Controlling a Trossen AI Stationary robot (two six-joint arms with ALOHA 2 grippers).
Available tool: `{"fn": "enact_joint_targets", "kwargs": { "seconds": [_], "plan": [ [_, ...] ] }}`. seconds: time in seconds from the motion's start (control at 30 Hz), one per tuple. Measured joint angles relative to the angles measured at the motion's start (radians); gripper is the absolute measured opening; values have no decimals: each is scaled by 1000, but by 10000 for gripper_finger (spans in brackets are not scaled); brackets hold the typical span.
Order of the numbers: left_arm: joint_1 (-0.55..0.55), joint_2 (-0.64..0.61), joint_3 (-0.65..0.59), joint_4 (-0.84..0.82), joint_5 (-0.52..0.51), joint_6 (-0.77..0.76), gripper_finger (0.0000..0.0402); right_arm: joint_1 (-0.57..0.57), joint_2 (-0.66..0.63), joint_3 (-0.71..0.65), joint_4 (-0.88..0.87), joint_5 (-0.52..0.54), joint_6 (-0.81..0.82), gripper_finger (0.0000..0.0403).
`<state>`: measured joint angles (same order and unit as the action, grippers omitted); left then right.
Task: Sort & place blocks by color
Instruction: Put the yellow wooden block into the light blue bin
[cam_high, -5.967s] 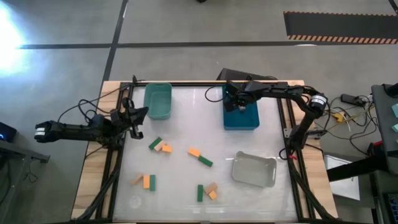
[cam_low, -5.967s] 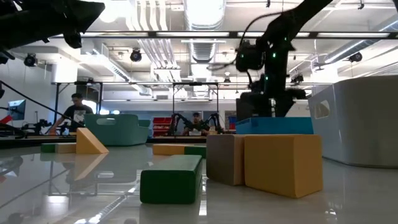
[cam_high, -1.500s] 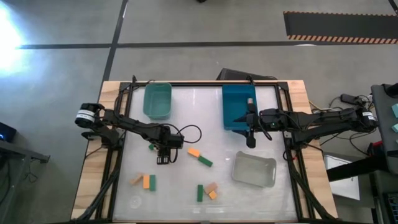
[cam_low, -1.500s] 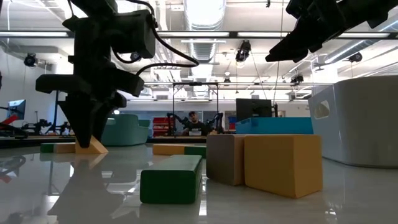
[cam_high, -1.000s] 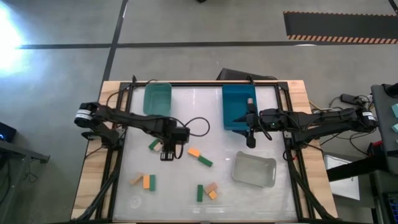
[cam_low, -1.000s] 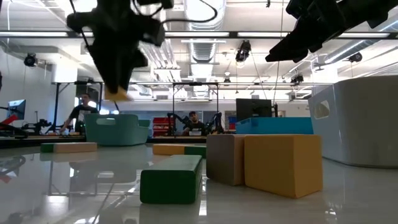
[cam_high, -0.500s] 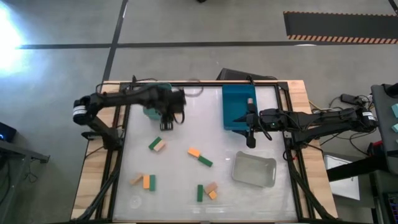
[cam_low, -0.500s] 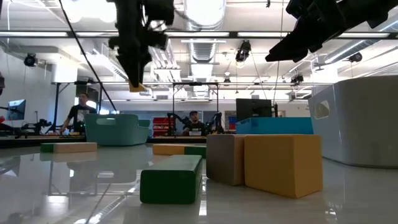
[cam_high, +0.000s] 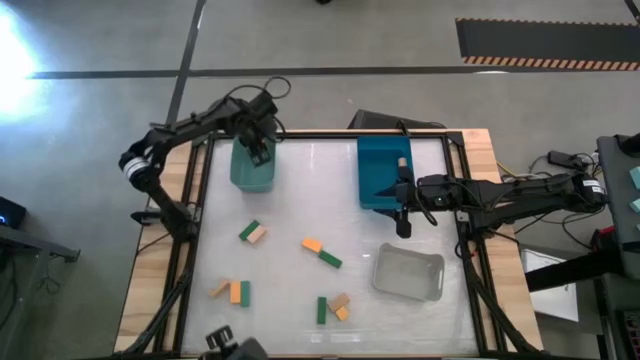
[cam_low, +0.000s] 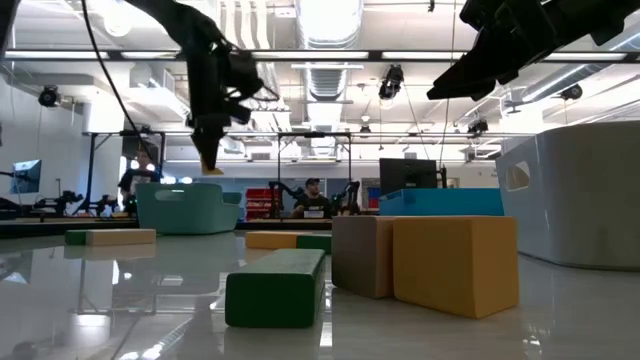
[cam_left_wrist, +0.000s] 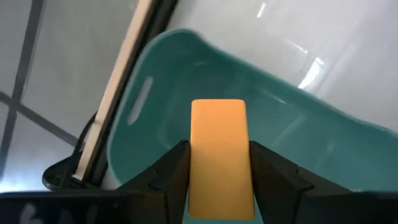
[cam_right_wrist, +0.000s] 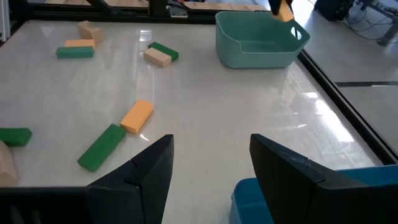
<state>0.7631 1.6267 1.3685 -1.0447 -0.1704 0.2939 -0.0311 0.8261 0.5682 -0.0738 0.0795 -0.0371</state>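
Note:
My left gripper (cam_high: 262, 150) hangs over the teal bin (cam_high: 246, 176) at the table's far left, shut on an orange block (cam_left_wrist: 217, 155), which also shows in the low view (cam_low: 212, 168). Several blocks lie flat on the table: a green and tan pair (cam_high: 252, 233), an orange (cam_high: 312, 243) beside a green (cam_high: 330, 258), a group near the front left (cam_high: 234, 291) and another at the front middle (cam_high: 335, 307). My right gripper (cam_high: 403, 228) hovers open by the blue bin's (cam_high: 385, 170) near end, with nothing between its fingers. My left gripper pinches the orange block by its two long sides (cam_left_wrist: 194, 163) between its two fingers. The fingers (cam_left_wrist: 177, 163) come from above, pointing down, and lie along the block. The block is lifted clear, its free end hanging below the fingertips over the teal bin's hollow (cam_left_wrist: 168, 127).
A grey bin (cam_high: 408, 272) stands at the front right. The blue bin holds a small tan piece (cam_high: 401, 160) at its far end. Black frame rails (cam_high: 190, 250) run along the table's left and right edges. People and other rigs show in the room behind.
My left gripper has carried the orange block from beside the green and tan pair, and now holds it over the teal bin. The block has been lifted clear in the fingers. My right arm has risen and moved sideways.

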Motion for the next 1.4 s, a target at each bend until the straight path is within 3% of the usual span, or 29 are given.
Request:
{"fn": "enact_joint_targets", "kwargs": {
  "seconds": [0.67, 1.17, 1.4],
  "plan": [
    [49, 211, -65, 72, 1, 1, 134, 0, 0, 0, -23, 0, 24, 203],
    [49, 207, -65, 67, 1, 1, 136, 0, 0, 0, -23, 0, 26, 203],
    [49, 207, -65, 66, 1, 1, 180, 0, 0, 0, -23, 0, 26, 203]
  ]
}}
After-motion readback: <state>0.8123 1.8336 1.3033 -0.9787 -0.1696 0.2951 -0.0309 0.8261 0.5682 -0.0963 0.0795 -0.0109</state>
